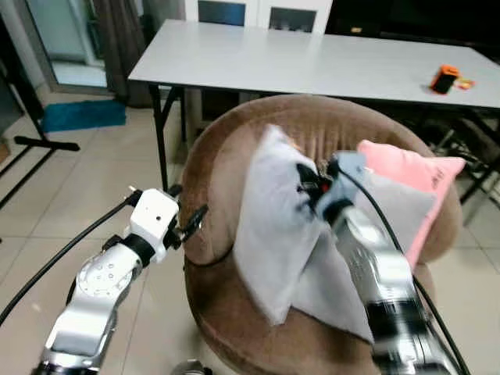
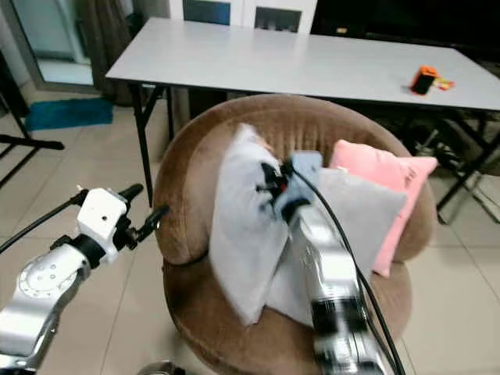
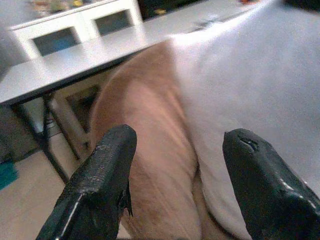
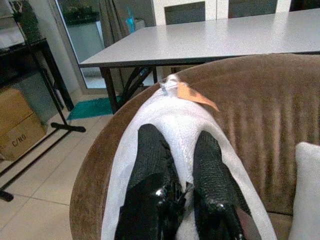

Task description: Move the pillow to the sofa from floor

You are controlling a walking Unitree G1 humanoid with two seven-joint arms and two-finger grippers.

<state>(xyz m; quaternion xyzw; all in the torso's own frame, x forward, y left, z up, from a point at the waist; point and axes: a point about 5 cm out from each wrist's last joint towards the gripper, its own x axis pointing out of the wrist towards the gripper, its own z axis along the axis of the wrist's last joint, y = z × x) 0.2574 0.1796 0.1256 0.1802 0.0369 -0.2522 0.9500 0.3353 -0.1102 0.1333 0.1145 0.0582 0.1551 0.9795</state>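
Two black fingers of the right gripper (image 4: 182,165) pinch the soft, light pillow (image 1: 269,226) by its top edge over the sofa (image 1: 215,172), while the left gripper (image 1: 190,221) gapes empty beside.

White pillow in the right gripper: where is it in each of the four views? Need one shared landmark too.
Left eye view: white pillow centre, upright in the brown chair, pinched by the right gripper.
Right eye view: left of centre.
Left wrist view: right side, beyond the open left gripper.
Right wrist view: centre, fold between the fingers.
Shared landmark: grey table behind the chair.
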